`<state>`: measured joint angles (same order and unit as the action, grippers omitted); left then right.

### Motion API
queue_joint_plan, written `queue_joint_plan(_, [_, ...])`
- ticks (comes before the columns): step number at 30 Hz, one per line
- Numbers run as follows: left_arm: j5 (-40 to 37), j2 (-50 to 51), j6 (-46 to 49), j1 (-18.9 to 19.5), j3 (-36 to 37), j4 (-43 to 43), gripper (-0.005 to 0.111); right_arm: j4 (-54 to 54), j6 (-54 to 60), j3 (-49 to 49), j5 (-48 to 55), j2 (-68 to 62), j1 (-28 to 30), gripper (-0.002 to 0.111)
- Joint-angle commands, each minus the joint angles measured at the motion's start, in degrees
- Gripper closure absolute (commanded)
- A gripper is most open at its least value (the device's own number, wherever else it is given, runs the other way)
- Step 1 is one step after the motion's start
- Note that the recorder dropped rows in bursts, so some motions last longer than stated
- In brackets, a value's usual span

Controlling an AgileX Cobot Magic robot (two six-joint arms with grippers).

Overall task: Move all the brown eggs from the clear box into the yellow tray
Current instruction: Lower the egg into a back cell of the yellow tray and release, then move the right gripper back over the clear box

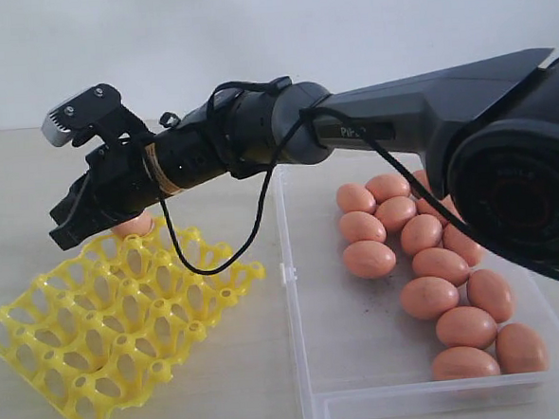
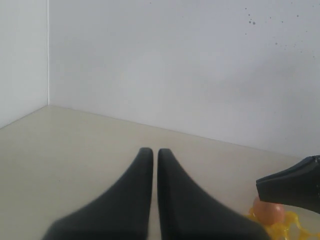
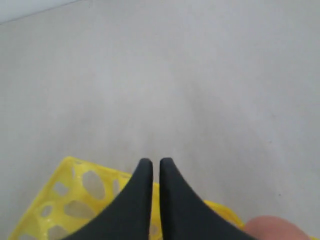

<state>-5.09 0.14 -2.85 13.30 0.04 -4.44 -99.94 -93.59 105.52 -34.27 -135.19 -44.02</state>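
Black right gripper (image 3: 151,162) closed, only thin slit between tips, nothing held. Corner of yellow tray (image 3: 75,187) under fingers, openwork cups showing. One brown egg (image 3: 272,227) partly in frame beside fingers, next to tray's rim. Pale tabletop (image 3: 200,75) stretching beyond tray.

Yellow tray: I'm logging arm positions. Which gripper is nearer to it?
Right. The right gripper hangs shut over the yellow tray, beside the egg there; the left gripper sits off over the table, the tray barely in its view.
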Motion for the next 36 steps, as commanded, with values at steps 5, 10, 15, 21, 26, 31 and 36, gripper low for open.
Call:
queue_joint_plan(5, [0.8, -0.1, -0.5, 0.1, 0.0, -0.5, 0.103, 0.0, -1.9, -0.2, 6.5, -1.6, 0.2, 0.107])
queue_joint_plan(10, [0.7, -0.1, -0.5, 0.1, 0.0, -0.5, 0.103, 0.0, -1.4, -0.2, 10.1, -3.1, 0.2, 0.107])
queue_joint_plan(15, [0.8, -0.1, -0.5, 0.1, 0.0, -0.5, 0.103, 0.0, -1.6, -0.2, 12.7, -3.2, 0.2, 0.107])
queue_joint_plan(21, [0.8, -0.1, -0.5, 0.1, 0.0, -0.5, 0.103, 0.0, -0.1, -0.2, 11.8, -2.1, 0.2, 0.108])
queue_joint_plan(26, [0.8, -0.1, -0.5, 0.1, 0.0, -0.5, 0.103, 0.0, 0.5, -1.9, 13.0, 0.9, 0.2, 0.109])
queue_joint_plan(31, [0.7, -0.1, -0.5, 0.1, 0.0, -0.5, 0.103, 0.0, 10.3, -12.8, 11.5, 8.6, 0.1, 0.109])
queue_joint_plan(36, [0.7, -0.1, -0.5, 0.1, 0.0, -0.5, 0.103, 0.0, 17.3, -30.4, 28.6, 21.3, -1.1, 0.109])
